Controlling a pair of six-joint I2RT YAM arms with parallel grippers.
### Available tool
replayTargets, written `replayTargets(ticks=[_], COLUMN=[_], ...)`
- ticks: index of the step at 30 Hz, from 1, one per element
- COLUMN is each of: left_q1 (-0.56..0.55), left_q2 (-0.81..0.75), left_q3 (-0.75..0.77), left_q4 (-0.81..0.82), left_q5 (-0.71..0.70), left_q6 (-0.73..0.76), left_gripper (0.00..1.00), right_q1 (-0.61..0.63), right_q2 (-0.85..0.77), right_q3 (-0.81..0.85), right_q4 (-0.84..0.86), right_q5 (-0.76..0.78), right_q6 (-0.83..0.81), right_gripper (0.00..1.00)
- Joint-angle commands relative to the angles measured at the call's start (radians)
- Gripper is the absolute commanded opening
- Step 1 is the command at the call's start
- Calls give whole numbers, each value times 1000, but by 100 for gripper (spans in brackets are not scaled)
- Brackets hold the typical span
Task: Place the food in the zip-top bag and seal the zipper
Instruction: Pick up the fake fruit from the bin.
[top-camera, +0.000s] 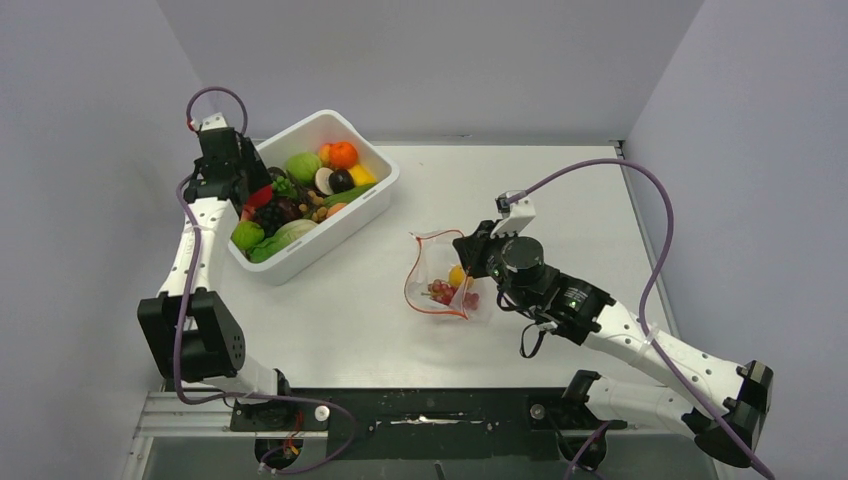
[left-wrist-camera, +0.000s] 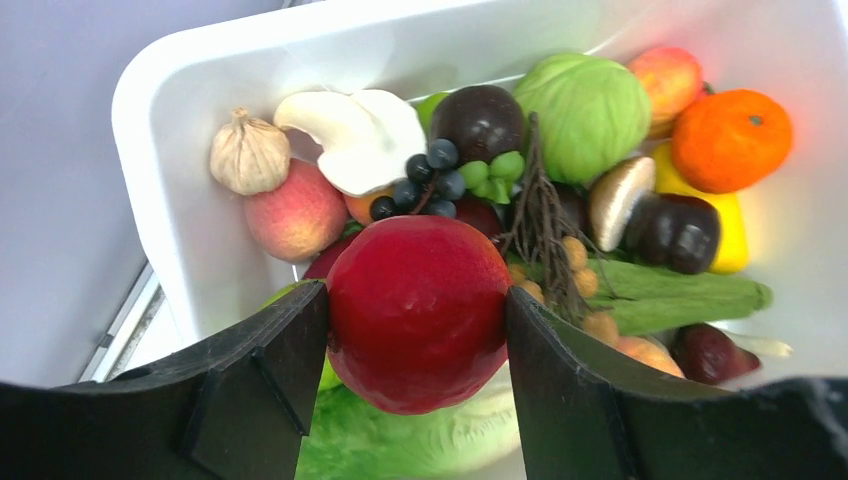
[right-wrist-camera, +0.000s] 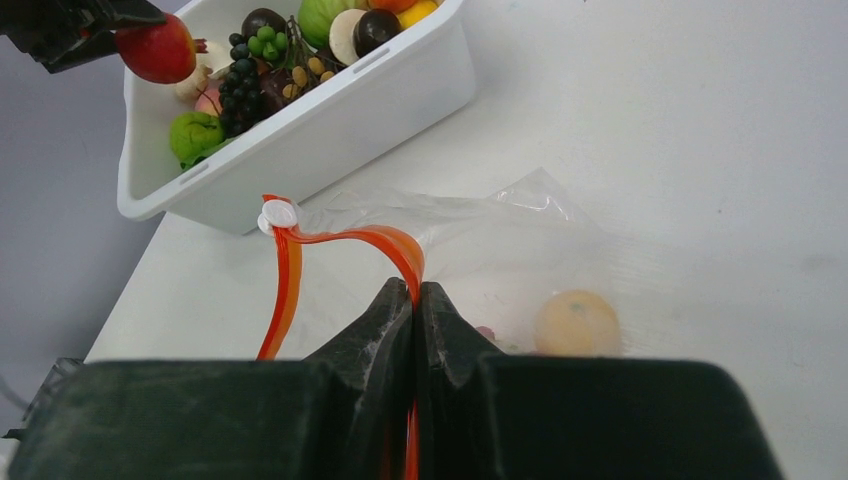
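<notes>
My left gripper is shut on a red pomegranate and holds it over the near-left end of the white bin; the pomegranate also shows in the top view and the right wrist view. The clear zip-top bag lies on the table's middle with its mouth held open. It holds a yellow-orange fruit and a reddish grape bunch. My right gripper is shut on the red-orange zipper at the mouth's right side. A white slider sits on the strip.
The bin holds several toy foods: a green cabbage, an orange, a peach, garlic, dark grapes, a mushroom. Grey walls stand close at the left and back.
</notes>
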Motion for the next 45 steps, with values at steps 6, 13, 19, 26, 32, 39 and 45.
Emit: replayTargets(ticks=[6,13,19,26,32,39,45], left_q1=[-59,-88,-91,-100,-113,-138,-162], left_q2=[-175,-294,-362,-424,-475,-562,-629], left_q3=[-43,-104,-149,-202,-252,-339,-409], left_q4=[-27,-35,-52,-50,-28,91,228], left_q5=[137,250,376,566,726,866,945], left_q6=[-41,-62,-73,-110,-142,-251,-372], left_gripper=[44,43,43,43,43,43,42], right_q1=[4,10,11,10,10,8,11], right_q2=[39,75,158,255,327,381,390], right_q3=[50,56,97,150,206,263,282], right_q4=[62,81,88,135,139,142,154], right_q5=[0,-16,-15,-24,-51,-70,-86], right_q6=[31,51,55,69,88,95,111], right_gripper=[0,0,0,0,0,0,0])
